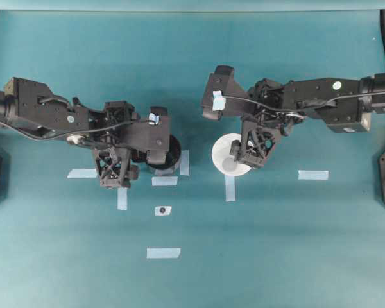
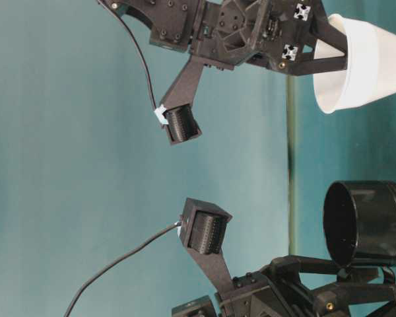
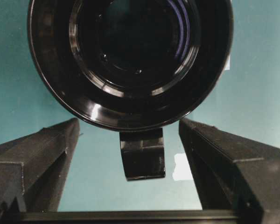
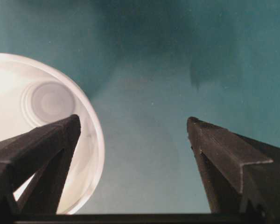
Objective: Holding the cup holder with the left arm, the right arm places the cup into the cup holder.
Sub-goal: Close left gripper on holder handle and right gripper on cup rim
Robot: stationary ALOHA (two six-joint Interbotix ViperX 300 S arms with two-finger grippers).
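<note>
The glossy black round cup holder (image 3: 130,60) stands on the teal table (image 1: 276,256), its small handle tab (image 3: 142,156) pointing between the spread, empty fingers of the left arm's claw (image 3: 130,154). The plain white conical cup (image 4: 42,126) sits upright well apart from it, under the right arm's claw (image 4: 133,140), which also gapes wide and holds nothing; one finger hangs above the cup's mouth, the other outside the rim. I'd close the left on the tab first, then pinch the cup's wall squarely so it doesn't tip.
</note>
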